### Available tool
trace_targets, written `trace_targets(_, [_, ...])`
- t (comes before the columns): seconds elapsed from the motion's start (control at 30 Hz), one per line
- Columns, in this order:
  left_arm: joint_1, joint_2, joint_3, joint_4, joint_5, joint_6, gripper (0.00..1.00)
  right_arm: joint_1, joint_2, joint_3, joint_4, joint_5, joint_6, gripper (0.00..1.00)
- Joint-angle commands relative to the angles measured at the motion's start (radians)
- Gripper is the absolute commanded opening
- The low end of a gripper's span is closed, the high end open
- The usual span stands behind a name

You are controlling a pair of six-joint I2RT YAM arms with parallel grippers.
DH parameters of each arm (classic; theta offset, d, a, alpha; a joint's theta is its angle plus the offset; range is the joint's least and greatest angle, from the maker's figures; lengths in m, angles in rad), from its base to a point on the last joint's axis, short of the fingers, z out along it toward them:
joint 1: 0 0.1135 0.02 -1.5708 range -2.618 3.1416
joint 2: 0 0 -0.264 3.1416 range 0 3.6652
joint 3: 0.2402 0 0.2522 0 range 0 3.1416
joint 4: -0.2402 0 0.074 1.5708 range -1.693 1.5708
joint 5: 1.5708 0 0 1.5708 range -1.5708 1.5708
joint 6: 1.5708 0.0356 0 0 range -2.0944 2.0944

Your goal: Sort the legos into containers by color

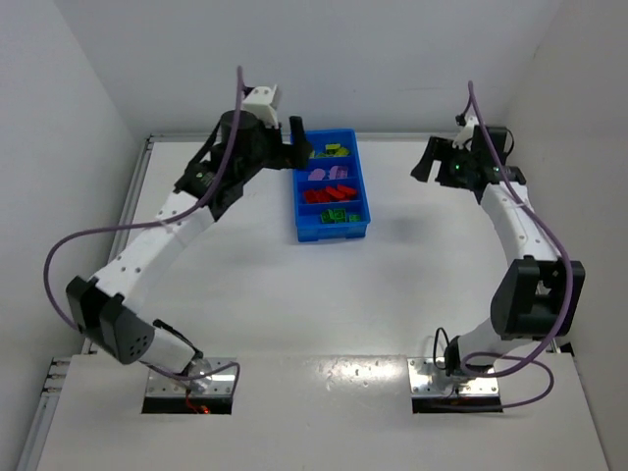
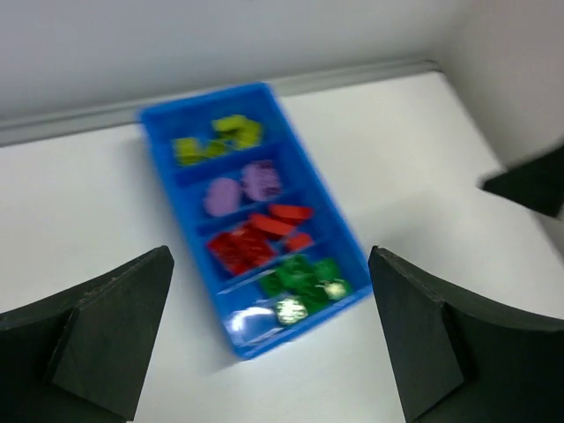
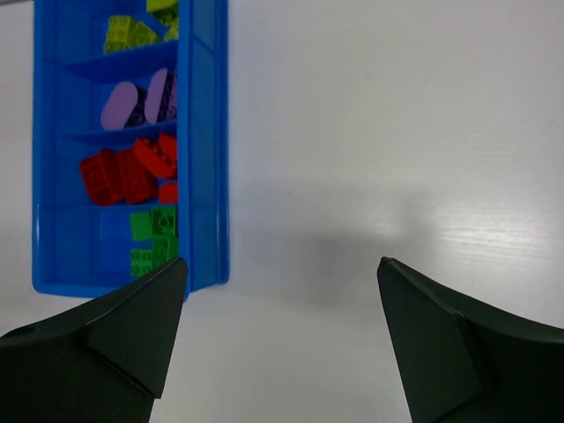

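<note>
**Item Position and Jaw State**

The legos [image 1: 332,193] lie sorted by colour in the four compartments of the blue tray [image 1: 298,201]. Left gripper [image 2: 271,264]: at the tray's far left corner, jaws wide, gripping nothing. Right gripper [image 3: 280,264]: well right of the tray, jaws wide, gripping nothing.

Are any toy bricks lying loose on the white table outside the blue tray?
No, in the overhead view the bricks all sit inside the blue tray, with none showing on the table around it.
</note>
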Motion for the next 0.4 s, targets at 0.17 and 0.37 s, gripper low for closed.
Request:
trace_targets(0.17, [0.133,-0.071,-0.268,-0.248,-0.388,0.101,1.0,0.01,-0.044,-0.241,0.175,-0.007,-0.05,0.96])
trace_targets(0.37, [0.239,-0.117,-0.428,-0.189,-0.305,0.071,1.0,0.001,-0.035,-0.288,0.197,0.011,-0.091,0.99])
